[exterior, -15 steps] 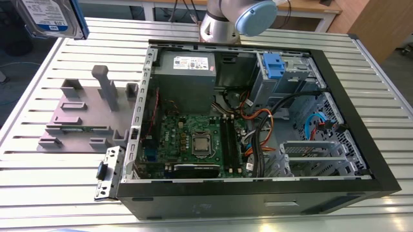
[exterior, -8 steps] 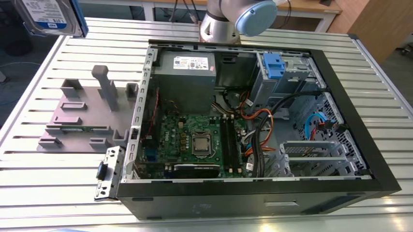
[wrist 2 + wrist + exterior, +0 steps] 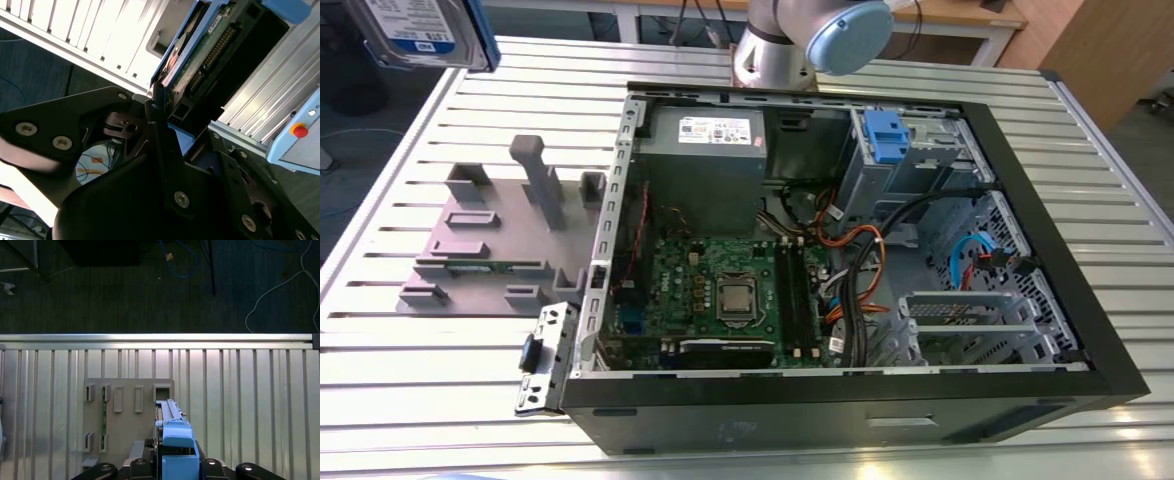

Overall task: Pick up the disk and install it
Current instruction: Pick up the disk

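The disk (image 3: 416, 30), a silver-grey drive with a white-and-blue label in a bright blue bracket, hangs high over the far corner of the table at the exterior view's left. In the first wrist view the disk (image 3: 172, 432) stands edge-on between the black fingers of my gripper (image 3: 172, 462), above the grey fixture plate (image 3: 127, 415). The second wrist view shows the disk's green circuit-board side (image 3: 200, 55), with the gripper (image 3: 160, 115) shut on its end.
The open computer case (image 3: 1067, 300) lies on the slatted aluminium table (image 3: 400, 380), with a drive cage and blue latch piece (image 3: 887, 135) at its far end. The grey fixture plate (image 3: 494, 230) sits beside the case. A light box with a red button (image 3: 300, 131) stands off the table.
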Robot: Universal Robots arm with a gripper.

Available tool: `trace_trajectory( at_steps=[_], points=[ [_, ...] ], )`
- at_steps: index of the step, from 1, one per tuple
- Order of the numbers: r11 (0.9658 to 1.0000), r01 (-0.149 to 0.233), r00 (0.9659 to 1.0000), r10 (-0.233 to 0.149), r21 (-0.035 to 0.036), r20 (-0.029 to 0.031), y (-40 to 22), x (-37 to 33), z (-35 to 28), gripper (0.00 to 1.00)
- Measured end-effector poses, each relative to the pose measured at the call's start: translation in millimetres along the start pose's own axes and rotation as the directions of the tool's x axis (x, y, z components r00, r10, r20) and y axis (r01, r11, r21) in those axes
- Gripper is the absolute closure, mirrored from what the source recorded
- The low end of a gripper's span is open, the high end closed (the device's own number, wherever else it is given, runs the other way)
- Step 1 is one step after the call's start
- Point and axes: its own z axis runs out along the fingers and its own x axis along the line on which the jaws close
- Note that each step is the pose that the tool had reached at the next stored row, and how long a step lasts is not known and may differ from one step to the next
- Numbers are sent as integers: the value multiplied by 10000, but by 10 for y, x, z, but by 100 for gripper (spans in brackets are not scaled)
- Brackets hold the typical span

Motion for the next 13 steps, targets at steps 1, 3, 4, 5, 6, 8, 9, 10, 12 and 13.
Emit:
trace_trajectory(
  at_steps=[1, 3, 4, 5, 6, 8, 9, 10, 12, 13],
  points=[
    [10000, 0, 10000, 0, 0, 1, 0, 0, -7, 63],
    [10000, 1, 10000, -1, 1, 0, 1, 0, -22, 63],
    [10000, 0, 10000, 0, 1, 1, 1, 0, -29, 63],
    [10000, 0, 10000, 0, 1, 1, 1, 0, -38, 63],
    [10000, 0, 10000, 0, 1, 1, 2, 0, -46, 63],
    [10000, 0, 10000, 0, 1, 0, 2, -1, -62, 63],
    [10000, 0, 10000, 0, 1, 1, 3, -1, -70, 63],
    [10000, 0, 10000, 0, 1, 1, 3, -1, -78, 63],
    [10000, 0, 10000, 0, 0, 1, 4, -1, -94, 63],
    [10000, 0, 10000, 0, 1, 0, 4, -1, -102, 63]
  ],
)
